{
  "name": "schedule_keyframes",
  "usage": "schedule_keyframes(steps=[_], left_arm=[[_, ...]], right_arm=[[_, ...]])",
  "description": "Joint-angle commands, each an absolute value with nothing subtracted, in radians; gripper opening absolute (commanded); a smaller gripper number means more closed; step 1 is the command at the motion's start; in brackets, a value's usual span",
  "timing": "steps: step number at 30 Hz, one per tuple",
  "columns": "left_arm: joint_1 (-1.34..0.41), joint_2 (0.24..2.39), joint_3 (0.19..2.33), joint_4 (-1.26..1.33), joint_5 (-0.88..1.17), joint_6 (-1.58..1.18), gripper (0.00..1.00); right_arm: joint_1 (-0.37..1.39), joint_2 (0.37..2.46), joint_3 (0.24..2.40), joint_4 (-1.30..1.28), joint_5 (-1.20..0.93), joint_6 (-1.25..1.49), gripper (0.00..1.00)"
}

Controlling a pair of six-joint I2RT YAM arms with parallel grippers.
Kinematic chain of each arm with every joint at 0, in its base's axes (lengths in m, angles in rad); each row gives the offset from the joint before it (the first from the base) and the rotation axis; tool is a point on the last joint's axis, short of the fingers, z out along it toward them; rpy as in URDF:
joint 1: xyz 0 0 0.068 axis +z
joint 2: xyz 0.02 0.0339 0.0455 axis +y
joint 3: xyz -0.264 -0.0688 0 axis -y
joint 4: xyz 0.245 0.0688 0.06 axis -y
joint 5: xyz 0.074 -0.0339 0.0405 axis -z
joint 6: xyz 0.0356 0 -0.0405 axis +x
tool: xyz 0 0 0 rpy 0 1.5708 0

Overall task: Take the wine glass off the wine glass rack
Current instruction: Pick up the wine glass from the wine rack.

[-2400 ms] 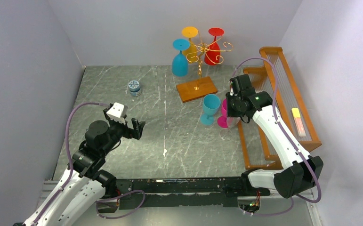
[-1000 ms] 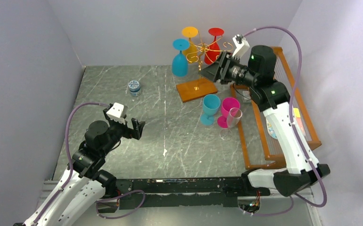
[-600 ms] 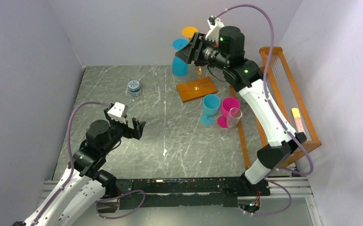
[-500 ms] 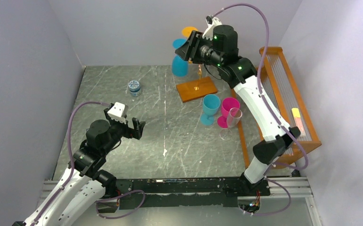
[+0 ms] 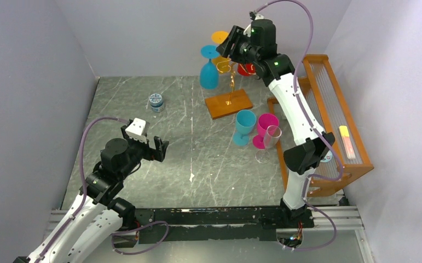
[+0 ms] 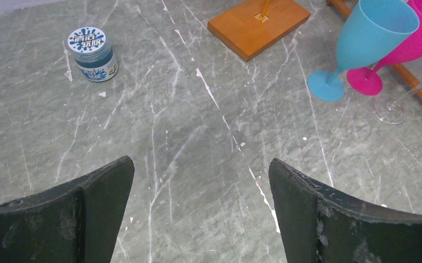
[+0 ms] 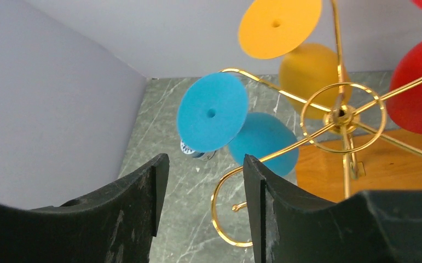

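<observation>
1. Right gripper (image 7: 203,181): fingers about half open and holding nothing. It is raised high at the far side of the table (image 5: 197,164), beside the top of the wine glass rack (image 7: 340,116) and looking down on it.
2. Blue wine glass (image 7: 212,112): hangs upside down on the rack's left-hand scroll arm, with its round foot uppermost and its bowl below. It is opaque and matte, with a small dimple at the centre of the foot.
3. Key relation: in the right wrist view the blue foot sits just ahead of the gap between the 2 fingers, a little beyond the tips and not touching them. The glass's long axis runs near vertical, foot to bowl. The fingers lie across that axis, so I judge a close on the stem under the foot to be the likely grip.
4. Nearer arm: the right, by far. The left gripper (image 6: 199,164) is parted and empty, well above the near table and well apart from the rack.
5. Rack: thin gold wire, 1 central stem, fixed to a wooden base (image 5: 229,103).
6. Neighbours on the rack: 1 yellow glass (image 7: 279,27) and 1 red glass (image 7: 416,93), both inverted. The yellow glass is close beside the blue one, so there is a risk of knocking it.
7. Release: the foot probably has to slide outward along the wire before it drops clear.
</observation>
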State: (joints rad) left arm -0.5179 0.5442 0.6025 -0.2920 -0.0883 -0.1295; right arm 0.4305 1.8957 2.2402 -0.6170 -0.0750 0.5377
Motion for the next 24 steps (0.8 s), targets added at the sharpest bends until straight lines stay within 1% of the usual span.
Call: schedule_keyframes(steps=[1,3,5,11,18,24], left_arm=[[-0.512,0.542,0.637,-0.304,-0.090,-0.132,0.97],[-0.512,0.542,0.634,-0.300,-0.082,-0.132,0.97],[-0.512,0.543,0.632,-0.297,-0.077,-0.130,0.97],[-0.512,0.557,0.642,-0.308,-0.078,-0.129,0.97],[-0.512,0.539,0.631,-0.297,-0.076,-0.126,0.97],[-0.512,0.542,0.633,-0.299,-0.075,-0.126,0.97]], right_arm=[[0.406,1.951,2.281,-0.608,-0.151,0.579,0.55],[0.405,1.990,2.332,-0.627,-0.159,0.583,0.53],[0.406,2.001,2.312,-0.586,-0.181,0.596,0.51],[0.406,2.053,2.379,-0.600,-0.159,0.594,0.51],[0.405,2.075,2.379,-0.591,-0.152,0.594,0.50],[0.398,2.082,2.374,-0.575,-0.131,0.630,0.46]])
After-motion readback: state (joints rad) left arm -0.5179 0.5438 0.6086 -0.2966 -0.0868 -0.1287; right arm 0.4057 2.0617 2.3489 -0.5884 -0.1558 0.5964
